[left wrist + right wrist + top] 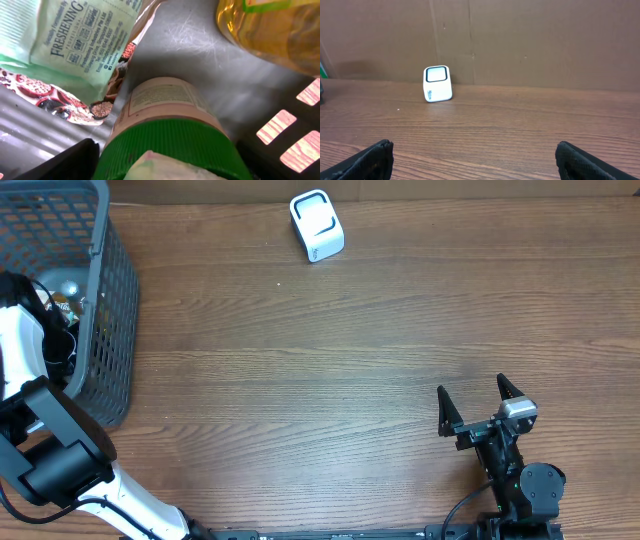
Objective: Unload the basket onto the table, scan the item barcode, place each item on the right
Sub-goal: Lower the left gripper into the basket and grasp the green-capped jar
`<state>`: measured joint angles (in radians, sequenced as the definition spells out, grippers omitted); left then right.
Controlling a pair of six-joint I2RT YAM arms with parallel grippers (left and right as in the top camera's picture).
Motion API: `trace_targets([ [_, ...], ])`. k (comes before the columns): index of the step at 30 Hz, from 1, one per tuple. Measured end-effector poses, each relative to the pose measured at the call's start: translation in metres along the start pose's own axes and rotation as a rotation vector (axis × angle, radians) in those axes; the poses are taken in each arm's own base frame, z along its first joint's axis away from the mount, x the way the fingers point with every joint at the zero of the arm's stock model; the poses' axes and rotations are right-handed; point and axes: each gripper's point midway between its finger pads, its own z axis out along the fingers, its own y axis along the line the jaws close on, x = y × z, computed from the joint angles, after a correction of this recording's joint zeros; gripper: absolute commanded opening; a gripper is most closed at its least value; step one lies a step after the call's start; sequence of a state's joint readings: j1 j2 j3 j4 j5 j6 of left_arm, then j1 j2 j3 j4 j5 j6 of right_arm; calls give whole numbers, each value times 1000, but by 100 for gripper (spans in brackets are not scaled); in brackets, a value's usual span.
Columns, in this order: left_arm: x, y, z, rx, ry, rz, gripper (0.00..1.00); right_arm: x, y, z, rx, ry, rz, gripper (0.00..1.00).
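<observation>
Down inside the grey mesh basket [112, 300], my left gripper [167, 167] stands open over a jar [165, 102] with a cream label and a ribbed green lid [170, 137]. Its dark fingers [65, 160] flank the lid closely, and I cannot tell whether they touch it. No barcode shows on the jar. In the overhead view the basket hides that gripper; only the white left arm [25, 340] shows. The white scanner [317, 225] [437, 83] stands at the table's far edge. My right gripper [483, 402] [475, 160] rests open and empty at the front right.
In the basket, a green "Freshening" pouch [75, 40] lies upper left of the jar, with a printed snack bag [35, 90] under it. A yellow bottle [270, 30] is at the upper right. A brown cardboard wall [520, 40] backs the wooden table [330, 380].
</observation>
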<state>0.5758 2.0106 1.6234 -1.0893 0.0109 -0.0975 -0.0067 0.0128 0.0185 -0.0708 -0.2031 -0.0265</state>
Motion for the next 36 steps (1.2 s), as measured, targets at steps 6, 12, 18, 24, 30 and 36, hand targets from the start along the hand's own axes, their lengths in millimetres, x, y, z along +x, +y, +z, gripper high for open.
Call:
trace_targets([
  [6,0,0,0,0,-1,0,64,0,0,0,0,0,1,100],
  [12,-1,1,0,-4,-2,-2,63,0,0,0,0,0,0,100],
  [18,-2,3,0,-20,-8,-18,75,0,0,0,0,0,0,100],
  [24,-6,5,0,-31,-25,2,75,0,0,0,0,0,1,100],
  [30,-12,5,0,-30,-47,42,75,0,0,0,1,0,0,100],
  [36,-13,4,-1,-30,-54,74,67,0,0,0,0,0,0,100],
])
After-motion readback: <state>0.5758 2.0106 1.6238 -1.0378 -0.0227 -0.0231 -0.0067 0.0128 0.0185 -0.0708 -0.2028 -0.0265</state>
